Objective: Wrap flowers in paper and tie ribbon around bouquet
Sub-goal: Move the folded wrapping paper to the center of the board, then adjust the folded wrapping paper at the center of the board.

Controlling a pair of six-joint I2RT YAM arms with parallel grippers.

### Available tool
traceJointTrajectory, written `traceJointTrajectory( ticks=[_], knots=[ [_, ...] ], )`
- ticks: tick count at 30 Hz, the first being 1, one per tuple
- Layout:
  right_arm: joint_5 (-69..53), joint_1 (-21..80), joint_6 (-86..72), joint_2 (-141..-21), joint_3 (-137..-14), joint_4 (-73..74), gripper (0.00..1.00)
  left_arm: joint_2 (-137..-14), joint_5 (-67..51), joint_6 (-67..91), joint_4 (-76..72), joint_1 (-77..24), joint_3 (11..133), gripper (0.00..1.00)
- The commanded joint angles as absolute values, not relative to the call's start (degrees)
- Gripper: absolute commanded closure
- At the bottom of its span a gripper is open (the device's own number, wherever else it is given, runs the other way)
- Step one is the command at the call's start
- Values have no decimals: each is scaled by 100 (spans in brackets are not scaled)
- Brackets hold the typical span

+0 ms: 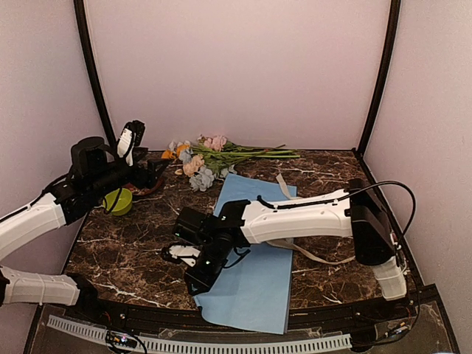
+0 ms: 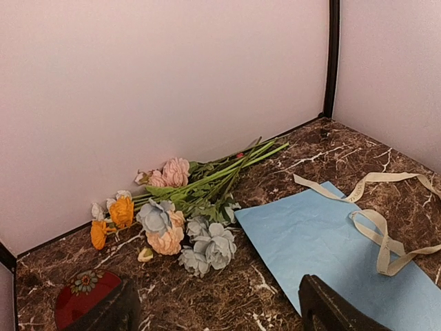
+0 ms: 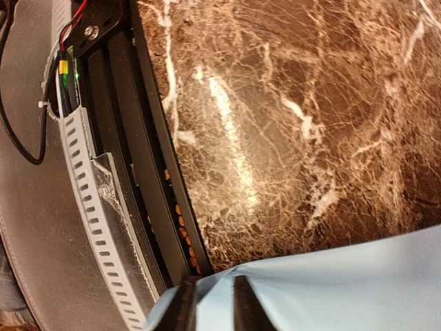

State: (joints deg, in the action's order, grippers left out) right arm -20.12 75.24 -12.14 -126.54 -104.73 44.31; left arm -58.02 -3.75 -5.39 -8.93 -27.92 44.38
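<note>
The light-blue paper (image 1: pixel 254 251) lies flat on the marble table, its near end over the front edge. My right gripper (image 1: pixel 198 276) is low at the paper's near-left corner. In the right wrist view its fingers (image 3: pixel 210 307) are nearly together with the paper's corner (image 3: pixel 331 276) raised between them. The flowers (image 1: pixel 203 158) lie at the back, blooms to the left, stems to the right. The cream ribbon (image 1: pixel 317 257) trails across the paper's right side. My left gripper (image 2: pixel 213 317) hovers open short of the flowers (image 2: pixel 172 221), holding nothing.
A green bowl (image 1: pixel 118 200) stands at the left under the left arm. A red dish (image 2: pixel 83 293) sits by the left gripper's left finger. The black front rail and slotted cable duct (image 3: pixel 89 186) run along the table's near edge.
</note>
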Motion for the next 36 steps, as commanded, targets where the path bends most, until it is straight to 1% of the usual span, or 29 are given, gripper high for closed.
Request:
traceJointTrajectory(
  ticks=[1, 2, 3, 5, 7, 9, 11, 13, 15, 17, 22, 26, 30, 36],
  knots=[
    [-1666, 7123, -1011, -12499, -10325, 4441, 48, -5637, -280, -439, 73, -2817, 4760, 19],
    [-1533, 7027, -1091, -12269, -10090, 4326, 42, -5589, -403, -394, 297, -2814, 4740, 19],
    [-1431, 6918, -1230, -11987, -9738, 4117, 38, -5530, -522, -342, 495, -2815, 4692, 21],
    [-1365, 6567, -1658, -11391, -8875, 3508, 36, -5390, -690, -101, 873, -2822, 4587, 24],
    [-1376, 6058, -2242, -10959, -7906, 2879, 40, -5310, -691, 176, 1114, -2910, 4440, 29],
    [-1219, 5529, -2464, -10820, -7542, 2577, 46, -5310, -554, 418, 1146, -3086, 4189, 33],
    [-950, 5202, -2529, -10879, -7443, 2503, 52, -5450, -345, 418, 1055, -3432, 3933, 34],
    [-693, 4979, -2500, -11015, -7480, 2520, 58, -5730, 141, 176, 939, -4065, 3871, 35],
    [-497, 4820, -2475, -11126, -7497, 2518, 62, -6157, 582, -319, 768, -4627, 3912, 35],
    [-320, 4636, -2502, -11213, -7478, 2589, 65, -6739, 822, -775, 637, -4947, 4068, 35],
    [82, 4154, -2631, -11110, -6991, 2609, 68, -8592, 1024, -1369, 821, -5046, 4752, 37],
    [481, 3798, -2597, -10843, -6563, 2577, 68, -9625, 1371, -1728, 1173, -5192, 5280, 38],
    [722, 3291, -2514, -10666, -6156, 2563, 68, -10102, 1398, -1921, 1288, -5308, 5469, 39],
    [1547, 2153, -2298, -10510, -5919, 2721, 68, -10187, 1397, -1946, 1326, -5301, 5391, 41]
  ],
)
